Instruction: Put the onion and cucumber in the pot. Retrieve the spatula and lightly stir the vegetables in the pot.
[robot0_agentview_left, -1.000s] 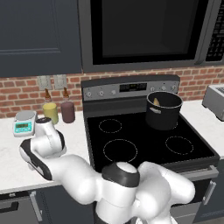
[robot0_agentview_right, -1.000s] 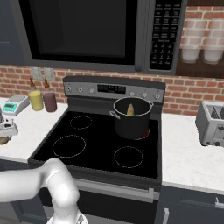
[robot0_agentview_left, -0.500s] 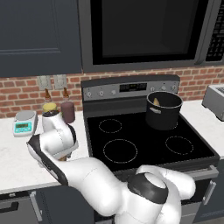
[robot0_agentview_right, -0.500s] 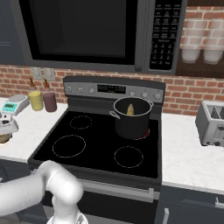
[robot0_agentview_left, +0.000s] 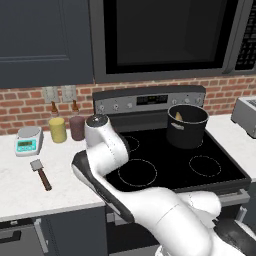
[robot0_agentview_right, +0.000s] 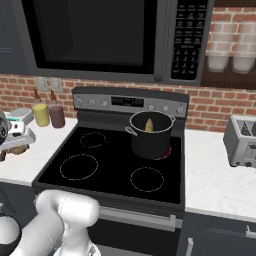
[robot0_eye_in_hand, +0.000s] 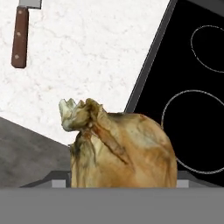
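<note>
Above counter (robot0_eye_in_hand: 109, 52) and stove edge, the end effector (robot0_eye_in_hand: 124, 186) pinches the onion (robot0_eye_in_hand: 122, 148).

A home kitchen: a black glass-top electric stove (robot0_agentview_left: 170, 165) sits under a built-in dark microwave (robot0_agentview_right: 105, 37), flanked by a white speckled stone counter (robot0_agentview_left: 20, 185), red brick backsplash (robot0_agentview_right: 215, 107) and silver toaster (robot0_agentview_right: 242, 140).

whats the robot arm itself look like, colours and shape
The arm is glossy white, built of thick rounded links that curve into each other, with dark grey bands and caps at the joints, one cap at. A dark strip runs along one link's underside. No cables or markings can be made out.
</note>
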